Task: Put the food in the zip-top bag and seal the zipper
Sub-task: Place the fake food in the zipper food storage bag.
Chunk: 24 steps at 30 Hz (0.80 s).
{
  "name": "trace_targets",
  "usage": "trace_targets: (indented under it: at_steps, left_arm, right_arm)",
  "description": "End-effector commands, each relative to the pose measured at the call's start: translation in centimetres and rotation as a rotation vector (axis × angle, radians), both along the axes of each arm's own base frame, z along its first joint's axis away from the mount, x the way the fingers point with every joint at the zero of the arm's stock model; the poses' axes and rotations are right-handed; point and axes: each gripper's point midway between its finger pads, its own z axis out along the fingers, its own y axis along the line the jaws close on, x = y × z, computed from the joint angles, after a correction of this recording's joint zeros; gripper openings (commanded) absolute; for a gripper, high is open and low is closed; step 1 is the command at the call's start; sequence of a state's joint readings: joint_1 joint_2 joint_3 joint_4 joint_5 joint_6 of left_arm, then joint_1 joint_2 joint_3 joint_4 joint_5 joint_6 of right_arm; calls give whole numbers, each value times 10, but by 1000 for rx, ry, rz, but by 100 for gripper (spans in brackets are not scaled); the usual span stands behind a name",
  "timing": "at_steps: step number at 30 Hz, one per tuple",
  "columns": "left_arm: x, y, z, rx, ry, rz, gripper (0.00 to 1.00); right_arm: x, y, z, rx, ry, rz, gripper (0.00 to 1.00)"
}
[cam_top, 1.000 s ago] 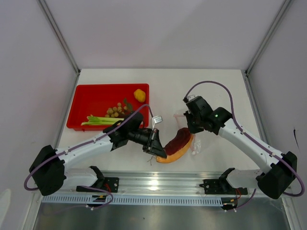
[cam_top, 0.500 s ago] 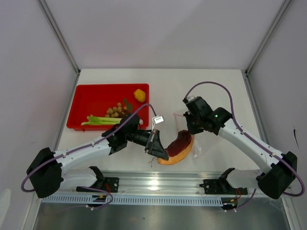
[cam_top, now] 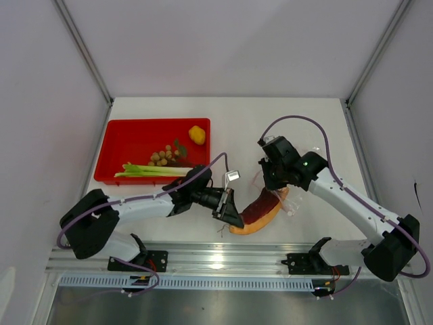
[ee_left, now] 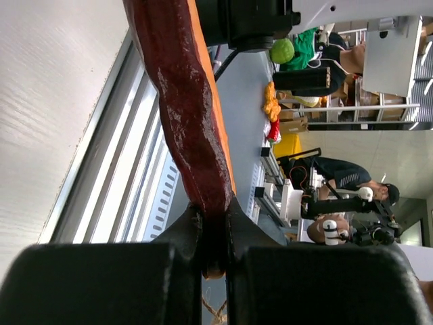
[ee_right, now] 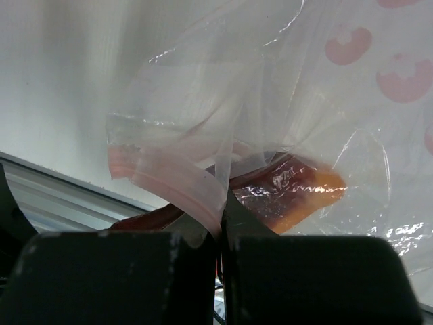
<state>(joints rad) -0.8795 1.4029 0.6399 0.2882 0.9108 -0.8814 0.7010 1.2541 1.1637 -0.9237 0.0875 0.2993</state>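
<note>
My left gripper (cam_top: 233,220) is shut on the near end of the purple-brown sweet potato (cam_top: 260,210), which shows in the left wrist view (ee_left: 186,101). Its far end pokes into the clear zip-top bag (cam_top: 281,198). My right gripper (cam_top: 268,181) is shut on the bag's mouth, pinching the pink-red zipper (ee_right: 179,179) and holding it up. The potato tip (ee_right: 298,193) lies inside the bag (ee_right: 338,101). The green-white stalks (cam_top: 145,170), tan berries (cam_top: 162,156) and yellow fruit (cam_top: 197,135) lie in the red tray.
The red tray (cam_top: 128,139) stands at the left on the white table. A metal rail (cam_top: 216,257) runs along the near edge. Side walls close in the table at left and right.
My left gripper has pushed right with the sweet potato, driving its far end further into the bag. My right gripper has kept its hold on the bag's mouth.
</note>
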Motion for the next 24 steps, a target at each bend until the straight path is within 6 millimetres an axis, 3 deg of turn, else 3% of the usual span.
trace_targets:
  at_steps: [1,8,13,18,24]
  left_arm:
    - [11,-12,17,-70,-67,21,1]
    - [13,-22,56,-310,-47,26,1]
    - [11,-9,46,-327,37,119,1]
    - [5,16,17,-284,12,240,1]
    - [3,20,24,-285,-153,242,1]
  right_arm:
    - [-2,9,26,78,-39,8,0]
    - [-1,8,23,72,-25,-16,0]
    - [3,-4,23,51,-34,-92,0]
    - [5,-10,19,72,-6,-143,0]
    - [-7,4,13,115,64,-100,0]
